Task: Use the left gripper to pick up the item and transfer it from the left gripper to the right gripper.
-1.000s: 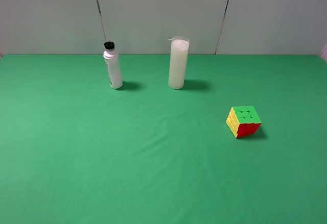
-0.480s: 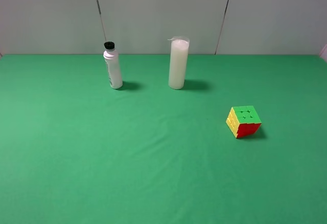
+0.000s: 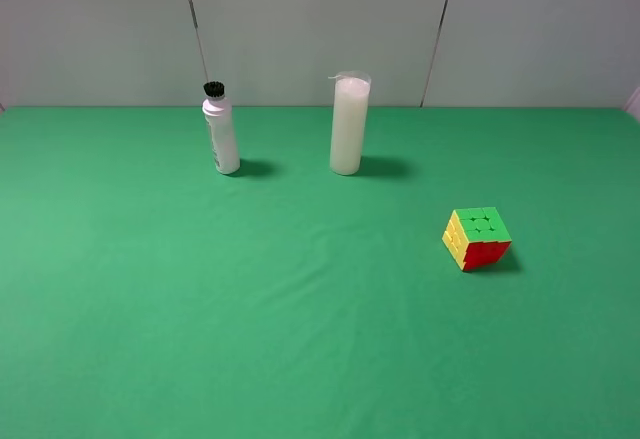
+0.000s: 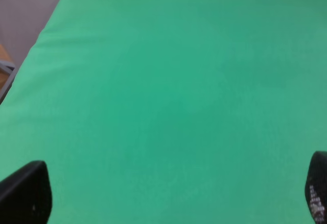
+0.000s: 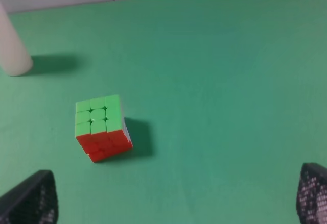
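The puzzle cube (image 3: 477, 237) rests on the green table at the right, green face up, yellow and red faces toward the camera. It also shows in the right wrist view (image 5: 101, 127), well ahead of my right gripper (image 5: 176, 198), whose two black fingertips (image 5: 30, 198) stand wide apart at the frame's corners. My left gripper (image 4: 168, 196) is open too, with fingertips (image 4: 25, 193) far apart over bare green cloth, and the cube is out of that view. Neither arm shows in the exterior high view.
A black-capped white bottle (image 3: 220, 130) and a tall white cylinder (image 3: 348, 124) stand at the back of the table; the cylinder's base also shows in the right wrist view (image 5: 11, 48). The table's left edge (image 4: 36, 45) shows in the left wrist view.
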`<state>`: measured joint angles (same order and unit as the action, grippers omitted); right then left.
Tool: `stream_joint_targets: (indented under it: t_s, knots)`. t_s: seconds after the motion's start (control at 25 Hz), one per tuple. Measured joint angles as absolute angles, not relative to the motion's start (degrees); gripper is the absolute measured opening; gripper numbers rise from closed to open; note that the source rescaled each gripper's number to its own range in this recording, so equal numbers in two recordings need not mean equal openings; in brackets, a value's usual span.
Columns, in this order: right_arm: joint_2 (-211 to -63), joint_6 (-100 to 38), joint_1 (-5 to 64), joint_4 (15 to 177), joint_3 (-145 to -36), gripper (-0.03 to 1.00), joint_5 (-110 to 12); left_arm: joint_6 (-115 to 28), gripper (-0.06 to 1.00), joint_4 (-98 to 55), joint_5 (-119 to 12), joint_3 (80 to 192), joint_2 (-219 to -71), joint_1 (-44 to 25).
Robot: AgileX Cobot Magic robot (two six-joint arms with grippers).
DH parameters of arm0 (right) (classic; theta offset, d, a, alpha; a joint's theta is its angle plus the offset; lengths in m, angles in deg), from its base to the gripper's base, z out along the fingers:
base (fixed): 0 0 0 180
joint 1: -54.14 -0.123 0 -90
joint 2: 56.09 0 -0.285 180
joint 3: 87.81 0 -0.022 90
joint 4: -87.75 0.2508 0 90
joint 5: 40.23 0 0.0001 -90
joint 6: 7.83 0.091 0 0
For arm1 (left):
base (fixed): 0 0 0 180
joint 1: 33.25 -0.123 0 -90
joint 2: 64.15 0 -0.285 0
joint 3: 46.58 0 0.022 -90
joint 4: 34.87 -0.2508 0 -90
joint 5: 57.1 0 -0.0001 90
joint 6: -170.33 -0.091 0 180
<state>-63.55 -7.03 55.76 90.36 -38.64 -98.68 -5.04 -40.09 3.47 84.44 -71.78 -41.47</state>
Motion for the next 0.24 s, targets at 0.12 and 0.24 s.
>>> stream_joint_targets:
  t_s: [0.12, 0.24]
  knots:
    - [-63.6, -7.0, 55.8, 90.4, -38.6, 1.00, -98.7, -5.0, 1.00, -40.1, 3.5, 84.4, -71.8, -41.5]
    - [-63.6, -7.0, 55.8, 90.4, -38.6, 1.00, -98.7, -5.0, 1.00, -40.1, 3.5, 84.4, -71.8, -41.5]
